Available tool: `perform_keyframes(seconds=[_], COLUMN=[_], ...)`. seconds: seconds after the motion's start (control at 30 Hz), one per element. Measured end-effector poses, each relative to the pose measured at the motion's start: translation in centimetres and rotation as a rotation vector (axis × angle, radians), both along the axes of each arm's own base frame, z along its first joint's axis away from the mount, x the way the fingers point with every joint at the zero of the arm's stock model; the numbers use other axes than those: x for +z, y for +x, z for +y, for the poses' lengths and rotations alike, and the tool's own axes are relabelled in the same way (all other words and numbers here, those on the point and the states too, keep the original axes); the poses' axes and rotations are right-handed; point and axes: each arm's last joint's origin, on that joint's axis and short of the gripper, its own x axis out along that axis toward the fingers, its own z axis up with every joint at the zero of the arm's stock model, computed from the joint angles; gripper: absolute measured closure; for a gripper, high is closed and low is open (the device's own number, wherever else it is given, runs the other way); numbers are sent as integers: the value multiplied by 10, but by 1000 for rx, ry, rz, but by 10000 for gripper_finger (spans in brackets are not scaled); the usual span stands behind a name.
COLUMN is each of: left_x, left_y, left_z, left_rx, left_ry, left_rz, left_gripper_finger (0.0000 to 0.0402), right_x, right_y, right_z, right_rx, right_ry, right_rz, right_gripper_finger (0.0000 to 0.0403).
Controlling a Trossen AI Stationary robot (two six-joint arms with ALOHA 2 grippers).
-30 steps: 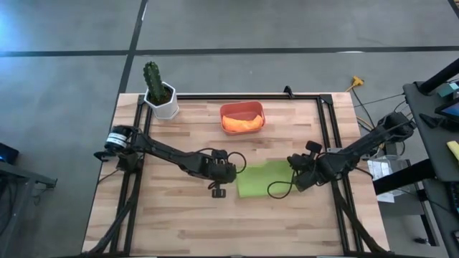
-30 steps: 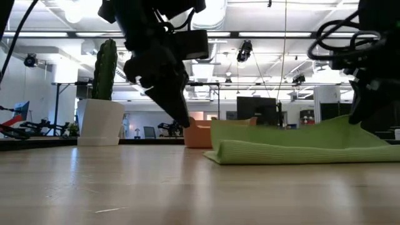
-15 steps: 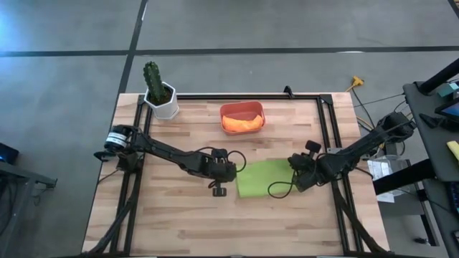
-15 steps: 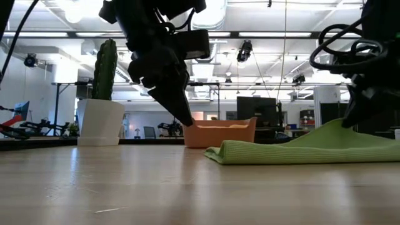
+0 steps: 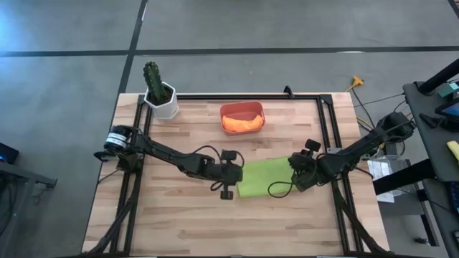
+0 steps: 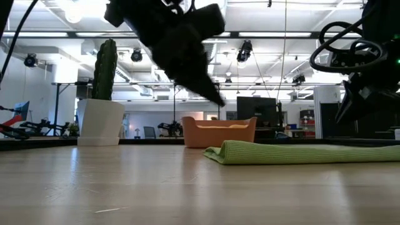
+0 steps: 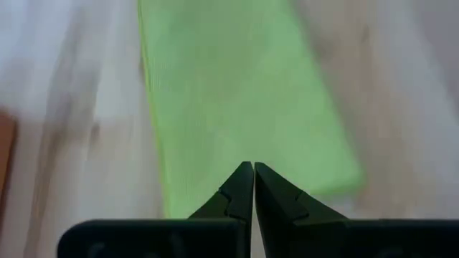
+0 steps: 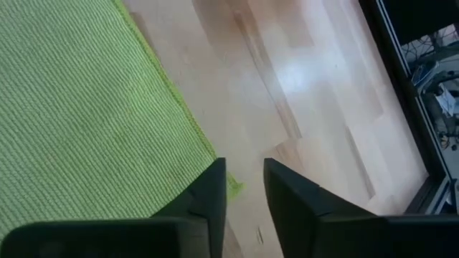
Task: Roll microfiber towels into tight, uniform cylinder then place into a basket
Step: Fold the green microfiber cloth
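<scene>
The green towel (image 5: 264, 177) lies folded flat on the table (image 5: 179, 222), not yet rolled. The orange towel (image 5: 241, 123) already sits in the basket (image 5: 242, 108) near the table's far edge, though whether it is tightly rolled cannot be made out. So roughly half the job looks done. The left gripper (image 7: 253, 172), fingers pressed together, hovers at the towel's left edge. The right gripper (image 8: 242, 188), fingers slightly spread and holding nothing, sits over the towel's right corner.
</scene>
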Motion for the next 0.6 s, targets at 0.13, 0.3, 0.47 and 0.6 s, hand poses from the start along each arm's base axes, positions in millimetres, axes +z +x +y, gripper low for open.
perform_keyframes(seconds=[0.13, 0.3, 0.47, 0.6], left_x=[-5, -21, -52, -60], left_y=[7, 19, 27, 26], left_z=[-1, -7, -18, -25], left_rx=[-14, -102, -130, -127], left_ry=[-26, -136, -211, -235], left_rz=[-162, -209, -167, -137], left_gripper_finger=[401, 401, 401, 401], right_x=[2, 7, 3, 1], right_y=[1, 15, 21, 13], right_z=[1, 14, 26, 28], right_rx=[-5, 60, 140, 95], right_ry=[8, 238, 456, 455], right_rz=[-6, -38, -34, 12], right_gripper_finger=[286, 271, 283, 301])
